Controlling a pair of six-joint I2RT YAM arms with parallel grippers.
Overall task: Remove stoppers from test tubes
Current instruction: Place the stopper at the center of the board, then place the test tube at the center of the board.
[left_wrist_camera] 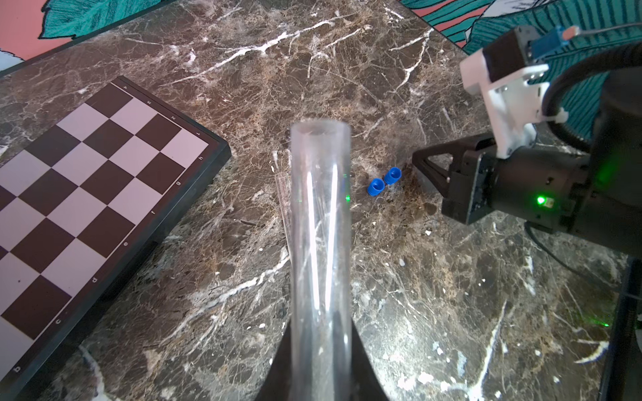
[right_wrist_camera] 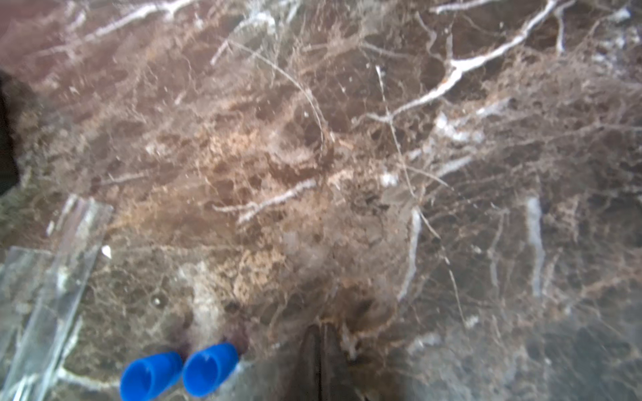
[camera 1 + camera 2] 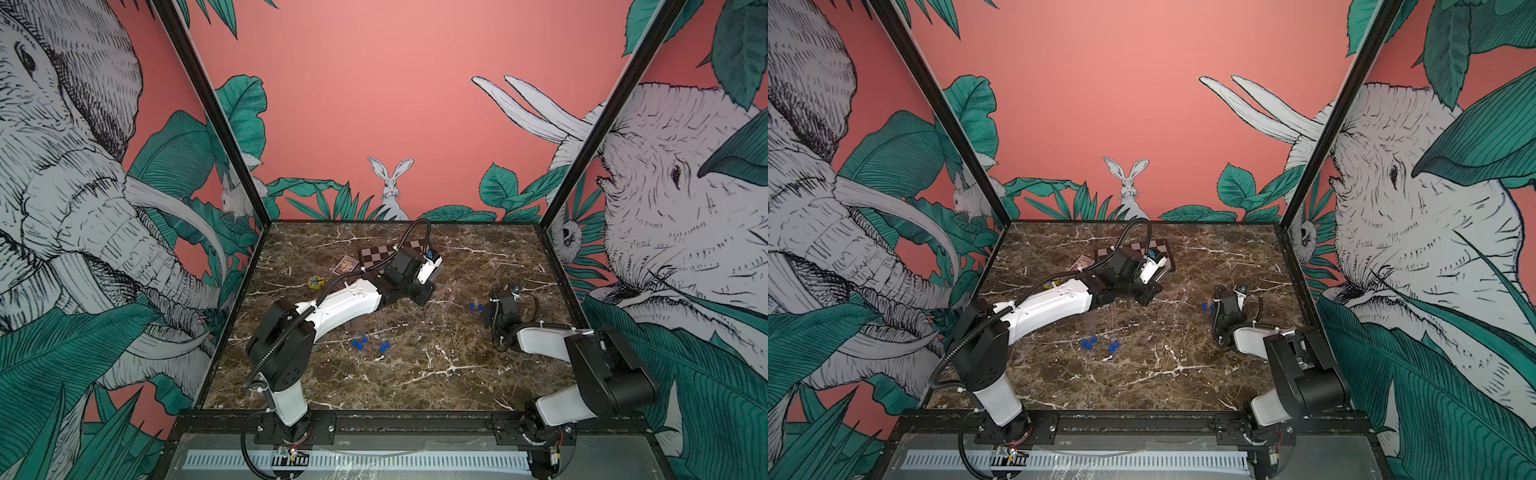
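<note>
- The left fingers (image 1: 357,368) were clamped on a clear test tube (image 1: 319,225). Its open mouth carried no stopper, and it was held above the marble desk (image 1: 434,295) beside the chessboard (image 1: 97,194).
- The right fingers (image 2: 319,347) were pressed together with nothing between them, tips low over the desk.
- Two loose stoppers (image 1: 384,182), bright blue, lay side by side just beside the right fingers, near open tubes (image 2: 52,277) lying flat.
- In both top views a cluster of blue plugs (image 3: 370,344) sat nearer the desk's front, at the ends of faint clear tubes.
</note>
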